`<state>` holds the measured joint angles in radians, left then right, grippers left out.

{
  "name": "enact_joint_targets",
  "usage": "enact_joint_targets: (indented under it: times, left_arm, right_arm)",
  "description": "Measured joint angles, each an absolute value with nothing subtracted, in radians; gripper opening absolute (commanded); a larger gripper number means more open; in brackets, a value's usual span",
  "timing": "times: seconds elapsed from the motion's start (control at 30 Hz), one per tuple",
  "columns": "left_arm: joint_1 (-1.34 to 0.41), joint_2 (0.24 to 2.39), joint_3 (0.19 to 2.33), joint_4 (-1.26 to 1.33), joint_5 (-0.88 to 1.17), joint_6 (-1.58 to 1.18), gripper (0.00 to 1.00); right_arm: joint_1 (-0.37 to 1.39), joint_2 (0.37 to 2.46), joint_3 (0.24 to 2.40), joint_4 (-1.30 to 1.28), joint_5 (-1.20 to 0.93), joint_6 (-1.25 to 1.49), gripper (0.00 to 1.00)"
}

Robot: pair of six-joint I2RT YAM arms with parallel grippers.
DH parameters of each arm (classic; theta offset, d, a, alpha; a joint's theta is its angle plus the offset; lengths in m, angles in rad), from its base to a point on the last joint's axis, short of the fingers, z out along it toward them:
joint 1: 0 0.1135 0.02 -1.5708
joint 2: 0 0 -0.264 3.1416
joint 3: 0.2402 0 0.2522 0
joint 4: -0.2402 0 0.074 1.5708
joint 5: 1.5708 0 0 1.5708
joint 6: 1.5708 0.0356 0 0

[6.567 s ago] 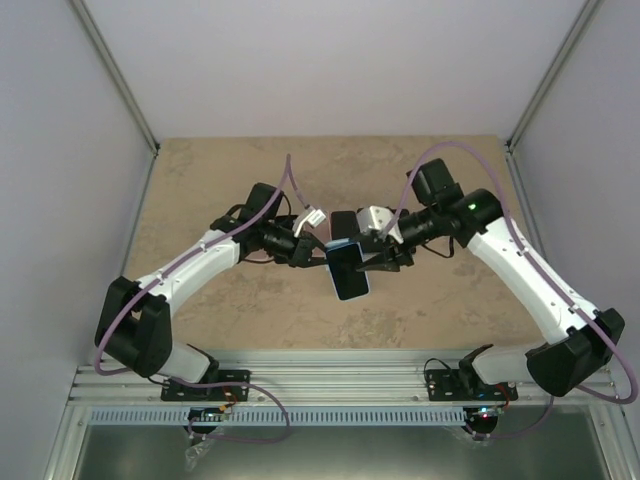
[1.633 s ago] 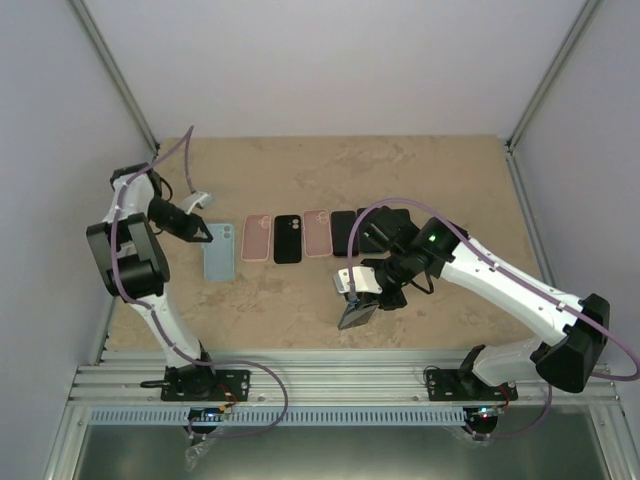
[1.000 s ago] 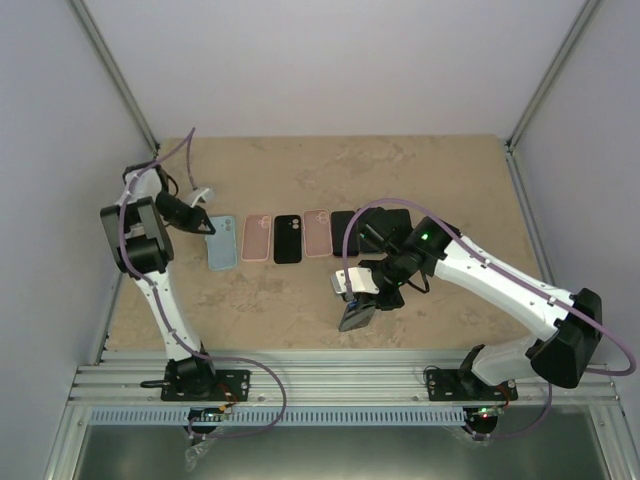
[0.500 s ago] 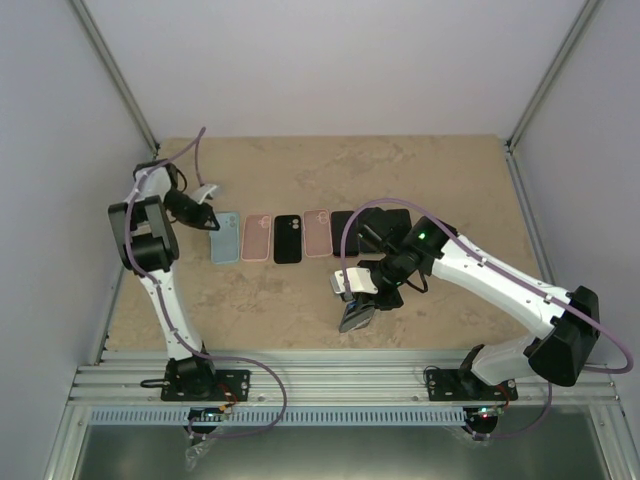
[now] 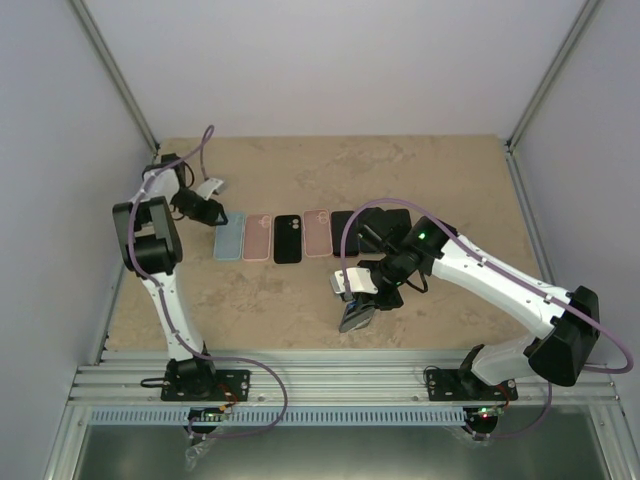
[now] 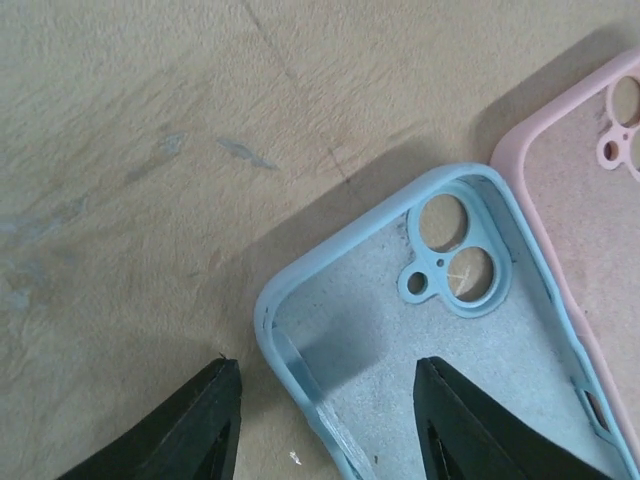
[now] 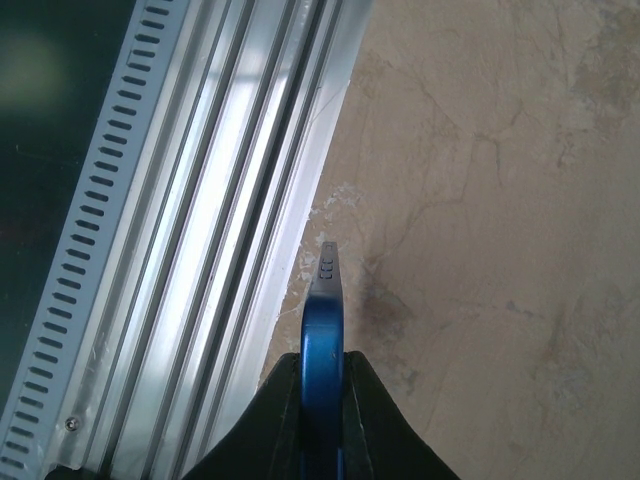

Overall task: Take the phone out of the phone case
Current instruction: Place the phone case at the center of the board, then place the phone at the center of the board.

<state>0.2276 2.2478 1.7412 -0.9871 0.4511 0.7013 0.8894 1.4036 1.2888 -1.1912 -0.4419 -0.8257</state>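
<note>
Our left gripper, jaws apart, hangs over the matte pale-blue phone case, cropped below; our right gripper clamps the glossy blue phone edge-on.

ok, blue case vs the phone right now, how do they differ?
The blue case lies flat on the table, empty, hollow side up; the phone is held on edge. The left gripper stands open astride the case's end, while the right gripper is shut on the phone. Both are blue, the case paler.
</note>
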Motion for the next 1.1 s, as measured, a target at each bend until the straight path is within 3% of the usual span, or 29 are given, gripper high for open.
enact_joint_targets:
  times: [0.13,0.33,0.87,1.1]
  left_arm:
    - [0.217,2.226,1.715,-0.944,0.416,0.683,0.6]
    - [0.222,2.172,1.694,-0.895,0.375,0.637,0.98]
    - [0.195,1.722,1.68,-0.83,0.446,0.457,0.99]
    - [0.174,1.517,1.615,-0.814,0.635,0.393,0.99]
  right_arm:
    - [0.89,1.404,1.289,-1.191,-0.442,-0.826,0.01]
    - [0.887,1.404,1.291,-1.194,-0.456,-0.825,0.0]
    - [0.816,1.369,1.354,-1.206,-0.53,-0.807,0.01]
    - [0.763,1.364,1.362,-1.209,-0.587,-0.804,0.0]
